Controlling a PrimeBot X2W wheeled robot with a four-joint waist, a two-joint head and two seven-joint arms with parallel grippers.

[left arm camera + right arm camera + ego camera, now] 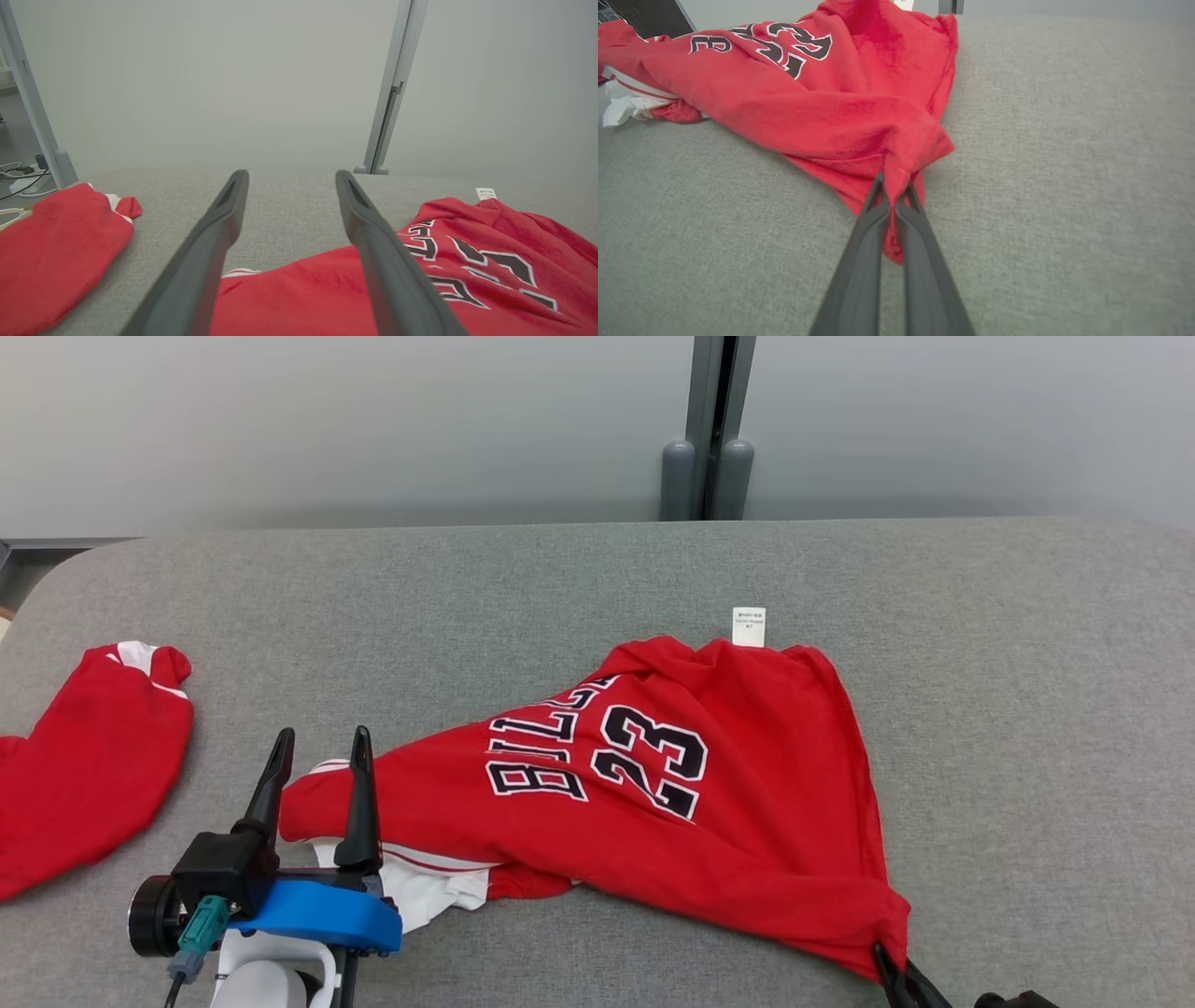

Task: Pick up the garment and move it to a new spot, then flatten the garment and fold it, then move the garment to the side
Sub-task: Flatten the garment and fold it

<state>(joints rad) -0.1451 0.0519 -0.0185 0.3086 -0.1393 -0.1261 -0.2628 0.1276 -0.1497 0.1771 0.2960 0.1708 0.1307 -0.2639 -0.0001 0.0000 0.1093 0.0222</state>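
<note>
Two garments lie on the grey fabric table [1027,644]: a red printed jersey [747,821] and a plain red cloth garment [84,775]. The right gripper [893,183] pinches the jersey's corner; the left gripper [323,734] is wide open, empty.

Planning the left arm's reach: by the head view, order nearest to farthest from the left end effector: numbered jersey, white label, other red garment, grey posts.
From the left end effector:
1. numbered jersey, right beside it, on its right.
2. other red garment, to its left.
3. white label, at the jersey's far edge.
4. grey posts, farthest back.
</note>
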